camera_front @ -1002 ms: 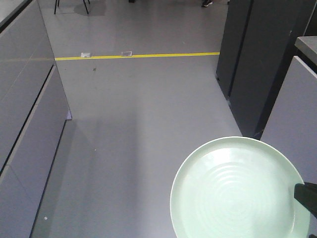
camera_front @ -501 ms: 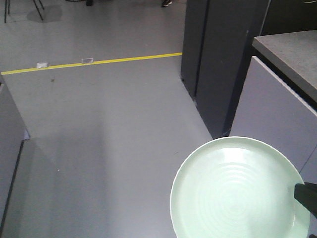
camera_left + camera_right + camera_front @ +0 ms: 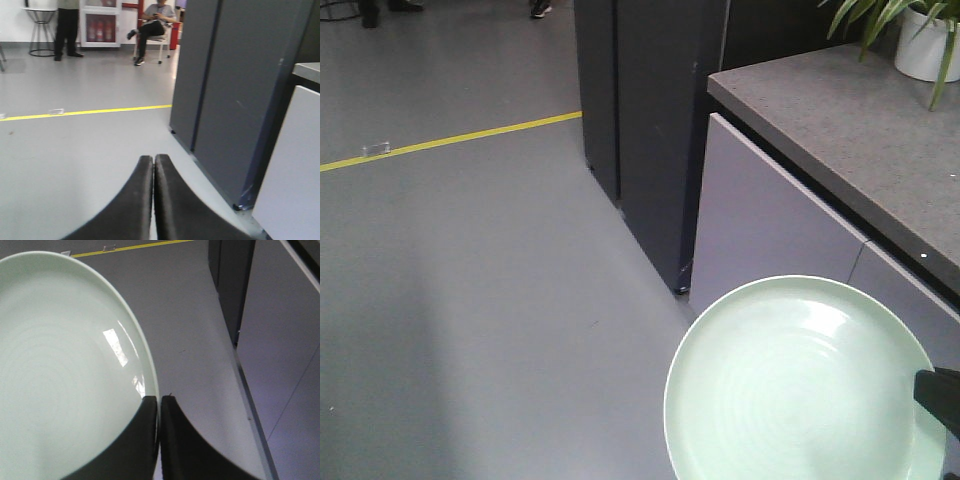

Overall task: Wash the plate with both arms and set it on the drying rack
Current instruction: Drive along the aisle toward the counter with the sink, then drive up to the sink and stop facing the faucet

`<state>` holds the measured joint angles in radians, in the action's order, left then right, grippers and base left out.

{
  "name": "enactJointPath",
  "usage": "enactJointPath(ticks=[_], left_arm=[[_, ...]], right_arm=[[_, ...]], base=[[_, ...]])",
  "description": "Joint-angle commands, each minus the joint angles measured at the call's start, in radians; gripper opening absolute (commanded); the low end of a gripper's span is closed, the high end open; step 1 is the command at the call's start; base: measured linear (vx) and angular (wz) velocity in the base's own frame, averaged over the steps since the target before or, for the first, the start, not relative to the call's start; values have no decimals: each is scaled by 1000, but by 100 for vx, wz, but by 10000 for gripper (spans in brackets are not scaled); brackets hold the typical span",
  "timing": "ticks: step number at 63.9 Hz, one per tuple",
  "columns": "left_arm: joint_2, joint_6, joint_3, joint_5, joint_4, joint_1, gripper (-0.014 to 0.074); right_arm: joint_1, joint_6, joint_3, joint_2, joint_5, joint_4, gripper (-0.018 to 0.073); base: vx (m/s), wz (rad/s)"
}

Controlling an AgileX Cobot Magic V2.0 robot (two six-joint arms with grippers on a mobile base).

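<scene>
The pale mint-green plate [image 3: 800,385] hangs in the air at the lower right of the front view, above the grey floor. My right gripper [image 3: 159,399] is shut on the plate's rim; the plate [image 3: 65,370] fills the left of the right wrist view. Only a black piece of that gripper [image 3: 938,395] shows at the plate's right edge in the front view. My left gripper [image 3: 153,159] is shut with its fingers together and holds nothing, above the floor. The drying rack is out of view.
A dark tall cabinet [image 3: 640,120] stands ahead, also in the left wrist view [image 3: 235,90]. A grey counter [image 3: 840,130] with light drawer fronts [image 3: 760,230] runs to the right, a potted plant [image 3: 920,35] on it. A yellow floor line [image 3: 450,140] crosses the floor. People [image 3: 152,25] are far off.
The front view has swung to the right: the yellow line and dark cabinet slid left, and the counter and plant came into view. The plate stays in the same place in the frame.
</scene>
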<state>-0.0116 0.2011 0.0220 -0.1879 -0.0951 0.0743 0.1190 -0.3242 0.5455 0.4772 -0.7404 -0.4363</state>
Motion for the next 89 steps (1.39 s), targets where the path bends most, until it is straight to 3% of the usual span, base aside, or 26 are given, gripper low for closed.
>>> enactJointPath(ticks=[1, 89], left_arm=[[-15, 2, -27, 69, 7, -4, -6], [-15, 2, -27, 69, 7, -4, -6]], right_arm=[[-7, -2, 27, 4, 63, -21, -4], [-7, -2, 27, 4, 63, -21, -4]], base=[[12, -42], [11, -41]])
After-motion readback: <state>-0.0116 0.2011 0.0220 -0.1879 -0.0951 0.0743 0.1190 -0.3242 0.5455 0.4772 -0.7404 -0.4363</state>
